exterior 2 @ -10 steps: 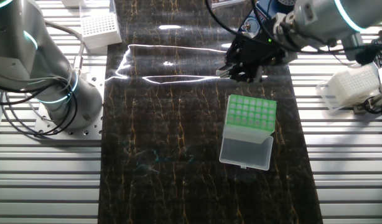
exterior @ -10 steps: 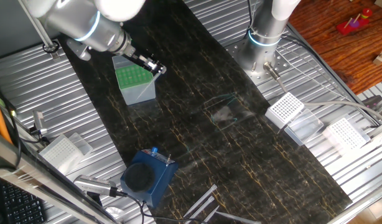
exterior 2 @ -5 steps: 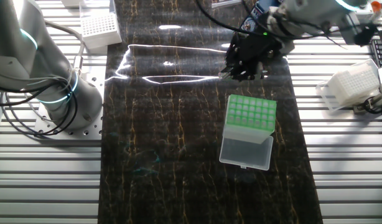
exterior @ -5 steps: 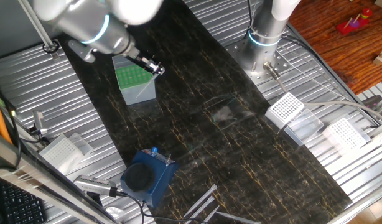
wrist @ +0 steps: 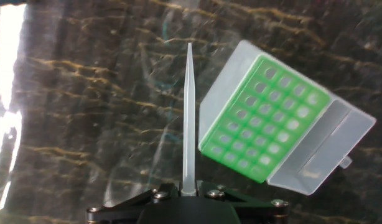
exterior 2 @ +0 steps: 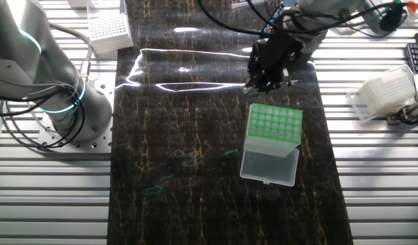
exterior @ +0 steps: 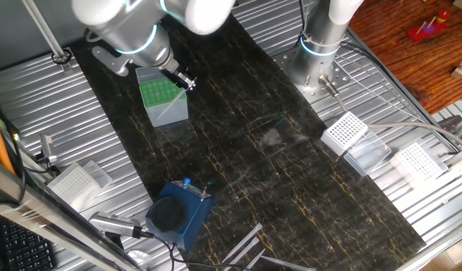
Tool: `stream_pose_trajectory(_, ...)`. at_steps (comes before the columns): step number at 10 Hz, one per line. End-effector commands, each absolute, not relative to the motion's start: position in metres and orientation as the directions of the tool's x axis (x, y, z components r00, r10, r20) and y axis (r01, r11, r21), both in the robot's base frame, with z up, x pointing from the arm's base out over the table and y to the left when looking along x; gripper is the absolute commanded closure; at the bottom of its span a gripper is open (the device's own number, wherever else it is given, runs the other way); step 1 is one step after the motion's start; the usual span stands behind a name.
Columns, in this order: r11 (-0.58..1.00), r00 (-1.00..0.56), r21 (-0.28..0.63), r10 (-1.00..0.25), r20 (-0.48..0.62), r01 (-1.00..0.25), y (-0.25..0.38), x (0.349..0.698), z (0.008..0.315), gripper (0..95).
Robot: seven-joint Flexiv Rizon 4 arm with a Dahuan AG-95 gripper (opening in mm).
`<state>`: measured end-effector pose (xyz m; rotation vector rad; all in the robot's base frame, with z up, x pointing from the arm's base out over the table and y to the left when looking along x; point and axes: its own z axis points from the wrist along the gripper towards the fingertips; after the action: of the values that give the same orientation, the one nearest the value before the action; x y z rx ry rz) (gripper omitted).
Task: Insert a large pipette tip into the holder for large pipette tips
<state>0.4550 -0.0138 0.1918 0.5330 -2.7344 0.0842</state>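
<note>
The gripper (wrist: 188, 190) is clamped on the wide base of the large pipette tip (wrist: 189, 118), and in the hand view that translucent cone runs straight up toward twelve o'clock, its point hanging over bare dark tabletop (wrist: 85, 124). Off at three o'clock of the tip sits the holder for large pipette tips (wrist: 262, 118), green grid up, tilted in the frame, its clear lid (wrist: 321, 152) folded open toward four o'clock. The tip's point is beside the holder's near edge, not over any hole. From the other fixed view, the gripper (exterior 2: 267, 68) hovers just at twelve o'clock of the holder (exterior 2: 274, 133), above the marbled tabletop (exterior 2: 182, 136); the tip itself is too thin to make out there. In one fixed view the gripper (exterior: 184, 80) pokes out at the holder's (exterior: 162, 96) upper right corner, roughly one o'clock of the green grid. A dark blue block (exterior: 178, 213) with a round black top rests well apart at six o'clock, and white perforated racks (exterior: 345, 132) lie far off at three o'clock on the ribbed metal.
</note>
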Motion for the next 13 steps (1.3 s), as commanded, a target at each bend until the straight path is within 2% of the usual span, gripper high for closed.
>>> stream_pose_trajectory(1, 0.915, -0.853, 0.035, -0.387, 0.351, -0.401, -0.0152, 0.4524, 0.1909, 95.0)
stream_pose_trajectory(6, 0.890, -0.822, 0.069, -0.444, 0.357, -0.450, -0.0169, 0.4494, 0.1897, 95.0)
stream_pose_trajectory(9, 0.903, -0.831, 0.068, -0.418, 0.367, -0.425, -0.0169, 0.4494, 0.1897, 95.0)
stream_pose_trajectory(10, 0.918, -0.851, 0.069, -0.390, 0.351, -0.391, -0.0169, 0.4494, 0.1897, 95.0)
stream_pose_trajectory(11, 0.964, -0.909, 0.082, -0.265, 0.322, -0.252, -0.0169, 0.4494, 0.1897, 95.0)
stream_pose_trajectory(13, 0.993, -0.949, 0.059, -0.112, 0.294, -0.099, -0.0169, 0.4494, 0.1897, 95.0)
